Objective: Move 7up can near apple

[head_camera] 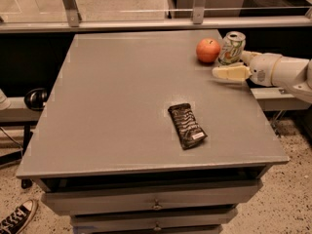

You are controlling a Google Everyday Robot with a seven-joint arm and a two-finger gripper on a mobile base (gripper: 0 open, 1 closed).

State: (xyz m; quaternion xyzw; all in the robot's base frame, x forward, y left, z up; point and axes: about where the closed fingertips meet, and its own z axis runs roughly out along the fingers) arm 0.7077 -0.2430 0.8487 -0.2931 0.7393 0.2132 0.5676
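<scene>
Standing upright near the far right edge of the table [122, 106], the 7up can [231, 48] is just beside the apple [208, 50], on its right. The gripper [229, 65] reaches in from the right with its fingers apart; the can lies toward the far finger and seems not clamped.

This looks like a robot test area in a lab or office building, not a home. A white arm's gripper [229, 64] reaches in from the right over a plain grey table [122, 106], its fingers [229, 73] spread, with a can [231, 47] and an apple [208, 50] just beyond them. Below the fingers, the table front has metal drawers [156, 204]. Farther beyond the fingers runs a glass partition [131, 4] on metal posts [69, 4]. Well left of the fingers and lower lie a speckled floor [19, 189] and a sneaker [17, 218].
</scene>
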